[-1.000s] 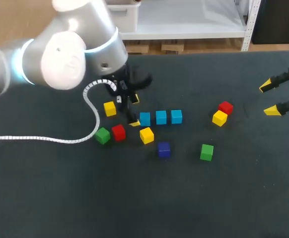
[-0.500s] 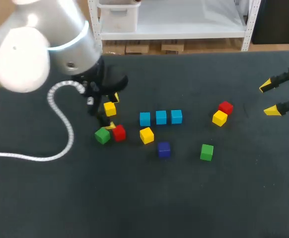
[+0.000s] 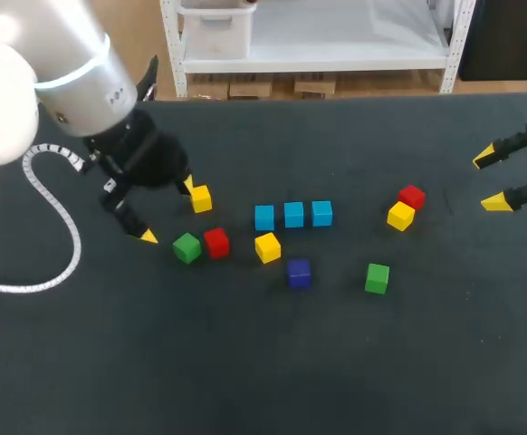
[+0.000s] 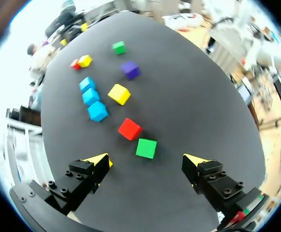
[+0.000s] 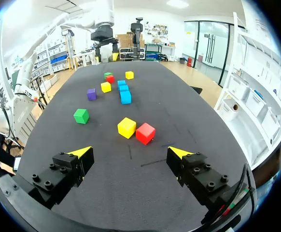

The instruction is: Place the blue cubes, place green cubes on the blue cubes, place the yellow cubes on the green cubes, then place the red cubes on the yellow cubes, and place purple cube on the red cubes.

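Hovering open, left end effector sits beside green cube.

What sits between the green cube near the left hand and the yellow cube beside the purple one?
One red cube, next to the green cube, apart from the yellow cube. Head view shows it.

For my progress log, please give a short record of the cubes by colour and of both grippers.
small blue cubes: three, in a row on the dark table
small green cubes: two, far apart
small yellow cubes: three, unstacked
small red cubes: two, unstacked
small purple cube: one, alone
left gripper: open, empty, near one green cube
right gripper: open, empty
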{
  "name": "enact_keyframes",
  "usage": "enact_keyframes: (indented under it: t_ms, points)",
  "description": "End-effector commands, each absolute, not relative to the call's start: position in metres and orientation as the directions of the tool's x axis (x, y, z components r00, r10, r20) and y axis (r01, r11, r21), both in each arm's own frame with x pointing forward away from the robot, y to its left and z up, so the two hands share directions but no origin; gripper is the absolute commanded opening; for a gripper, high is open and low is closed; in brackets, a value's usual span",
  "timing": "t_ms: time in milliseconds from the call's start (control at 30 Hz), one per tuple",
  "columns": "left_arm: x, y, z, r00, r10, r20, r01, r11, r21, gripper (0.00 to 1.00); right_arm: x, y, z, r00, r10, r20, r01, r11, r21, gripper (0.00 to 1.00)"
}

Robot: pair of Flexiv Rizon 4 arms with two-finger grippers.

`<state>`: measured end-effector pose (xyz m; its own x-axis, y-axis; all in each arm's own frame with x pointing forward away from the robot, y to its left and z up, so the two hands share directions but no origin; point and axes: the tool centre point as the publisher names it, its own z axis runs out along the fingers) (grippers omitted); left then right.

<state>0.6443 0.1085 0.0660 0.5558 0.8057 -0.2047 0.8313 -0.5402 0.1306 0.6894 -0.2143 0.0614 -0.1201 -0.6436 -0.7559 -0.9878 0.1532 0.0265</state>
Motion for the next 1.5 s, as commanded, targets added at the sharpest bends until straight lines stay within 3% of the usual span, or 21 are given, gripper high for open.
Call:
enact_keyframes:
  t_ms: [33,800,900,1233,1400,1500]
  points:
    - [0.655,0.101,0.054,0.697,0.693,-0.184,0.714,-0.695,0.083,1.00,0.690,-0.214,0.061,-0.119,-0.643,-0.757,-0.988,0.153,0.026,1.00]
    - [0.650,0.091,0.006,0.664,0.709,-0.237,0.737,-0.674,0.051,1.00,0.690,-0.214,0.061,-0.119,-0.643,-0.757,-0.988,0.153,0.026,1.00]
    - [0.649,0.094,0.004,0.661,0.712,-0.237,0.740,-0.670,0.051,0.93,0.690,-0.214,0.061,-0.119,-0.643,-0.757,-0.988,0.153,0.026,1.00]
    - [0.647,0.097,-0.004,0.656,0.718,-0.234,0.743,-0.669,0.031,0.91,0.690,-0.214,0.061,-0.119,-0.643,-0.757,-0.988,0.153,0.026,1.00]
    - [0.648,0.096,-0.006,0.655,0.719,-0.234,0.744,-0.668,0.030,0.80,0.690,-0.214,0.061,-0.119,-0.643,-0.757,-0.988,0.153,0.026,1.00]
    - [0.647,0.095,-0.008,0.652,0.721,-0.234,0.745,-0.667,0.021,0.66,0.690,-0.214,0.061,-0.119,-0.643,-0.757,-0.988,0.153,0.026,1.00]
